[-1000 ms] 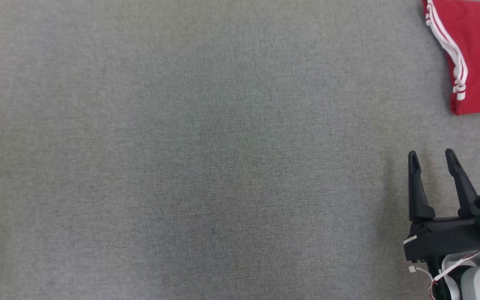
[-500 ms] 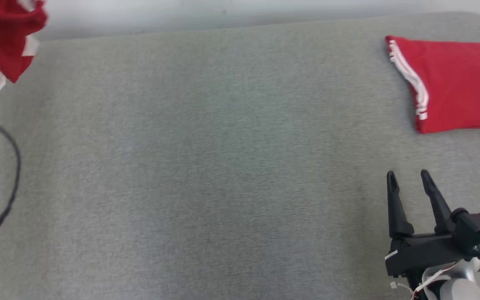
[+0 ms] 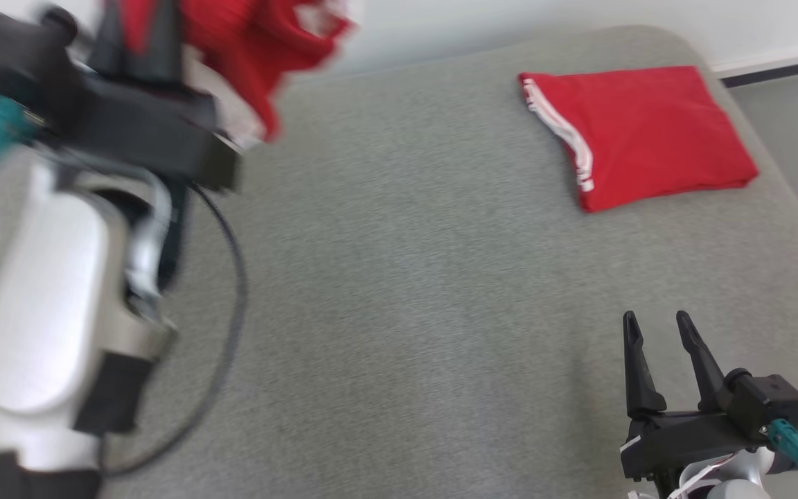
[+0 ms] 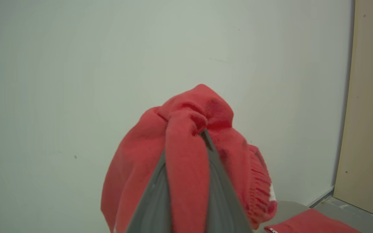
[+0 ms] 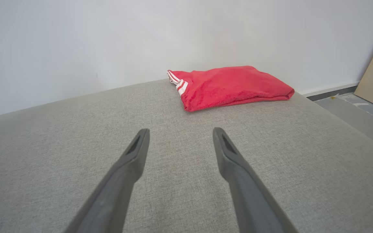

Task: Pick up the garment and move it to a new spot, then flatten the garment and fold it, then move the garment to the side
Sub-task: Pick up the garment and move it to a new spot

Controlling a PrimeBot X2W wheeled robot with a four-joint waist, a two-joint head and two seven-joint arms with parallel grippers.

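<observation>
a crumpled red garment [image 4: 134, 168] is gripped by the left gripper [image 4: 188, 139]. its dark fingers are nearly closed, with a thick fold of cloth pinched between them and the rest draped over and around them. the garment is held up in the air, off the grey cushion [image 3: 406, 277], against the pale wall [image 4: 76, 64]. in the head view it is seen blurred at the upper left, above the far left part of the cushion. the right gripper [image 3: 657, 326] is held wide open and empty, low over the near right part of the cushion, and nothing is touched by it.

the pick-up can be judged as done. the carry to a new spot appears to be under way, since the cloth has not yet been set down. where it is to be laid cannot be told. four steps are left: the garment is to be lowered onto the cushion, spread flat, folded, and moved to the side.

a folded red garment [image 3: 648, 132] with white stripes is laid at the far right corner of the cushion, well apart from both grippers. it is taken to be a separate, finished piece, though this cannot be confirmed. a dark cable [image 3: 233, 298] is seen looped beside the left arm.
</observation>
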